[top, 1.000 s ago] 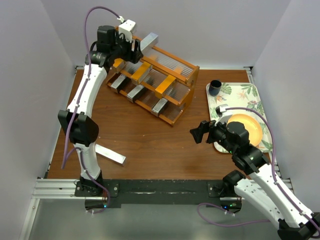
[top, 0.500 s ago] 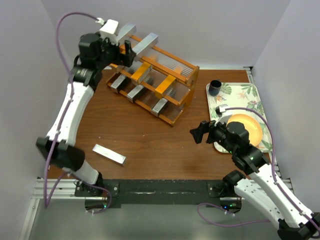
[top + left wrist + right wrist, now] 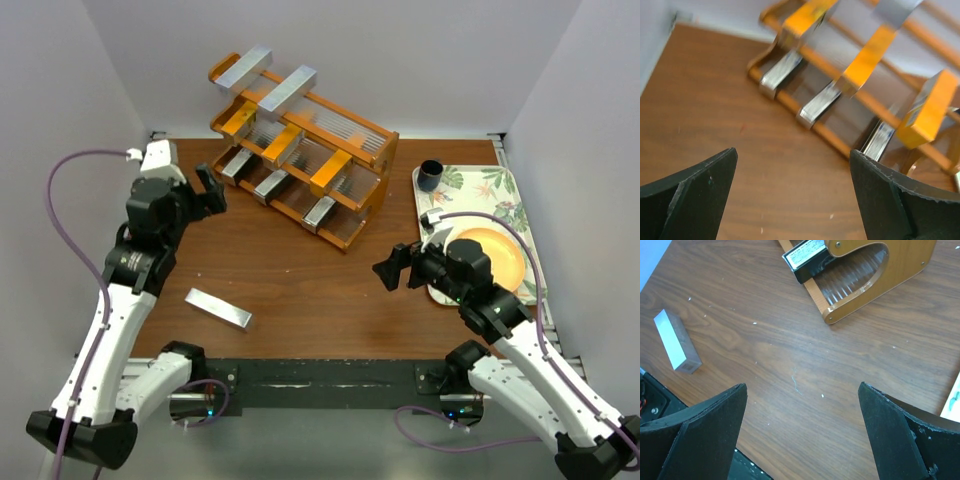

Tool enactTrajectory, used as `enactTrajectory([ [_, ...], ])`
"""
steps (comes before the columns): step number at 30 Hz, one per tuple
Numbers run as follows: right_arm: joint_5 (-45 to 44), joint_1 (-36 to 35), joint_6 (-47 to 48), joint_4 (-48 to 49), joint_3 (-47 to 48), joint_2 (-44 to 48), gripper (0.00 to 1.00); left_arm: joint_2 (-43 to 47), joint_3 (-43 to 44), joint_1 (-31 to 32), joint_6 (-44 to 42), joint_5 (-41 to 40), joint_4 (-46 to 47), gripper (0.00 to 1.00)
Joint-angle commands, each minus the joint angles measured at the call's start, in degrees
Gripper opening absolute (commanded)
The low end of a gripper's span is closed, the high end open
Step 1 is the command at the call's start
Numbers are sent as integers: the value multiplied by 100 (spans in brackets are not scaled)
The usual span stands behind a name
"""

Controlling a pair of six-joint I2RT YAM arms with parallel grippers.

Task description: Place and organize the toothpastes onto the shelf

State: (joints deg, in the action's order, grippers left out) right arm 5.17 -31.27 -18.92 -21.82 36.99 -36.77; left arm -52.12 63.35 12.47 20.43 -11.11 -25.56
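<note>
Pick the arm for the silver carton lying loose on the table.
Left, probably. The silver rectangular carton lies on the left side, nearer the left tool, which is open and empty. The right tool, also open, would have to reach across the middle.

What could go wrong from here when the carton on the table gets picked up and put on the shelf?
1. The loose carton lies flat, close to the left arm's base. The open left hand may have to reach at an awkward angle and could shove it rather than grasp it.
2. Two silver cartons on the shelf's top tier jut past the frame. A hand passing close might knock them off.
</note>
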Motion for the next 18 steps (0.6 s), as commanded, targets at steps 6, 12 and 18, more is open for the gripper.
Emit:
enactTrajectory([
  [6,177,-20,108,240,45,-93,98,904,-1904,27,2447,-323,-1828,100],
  [12,221,-2,99,302,27,-199,98,1836,-2907,45,3520,-198,-2320,100],
  [18,221,-11,99,302,18,-207,98,2118,-3136,45,4004,-243,-2612,100],
])
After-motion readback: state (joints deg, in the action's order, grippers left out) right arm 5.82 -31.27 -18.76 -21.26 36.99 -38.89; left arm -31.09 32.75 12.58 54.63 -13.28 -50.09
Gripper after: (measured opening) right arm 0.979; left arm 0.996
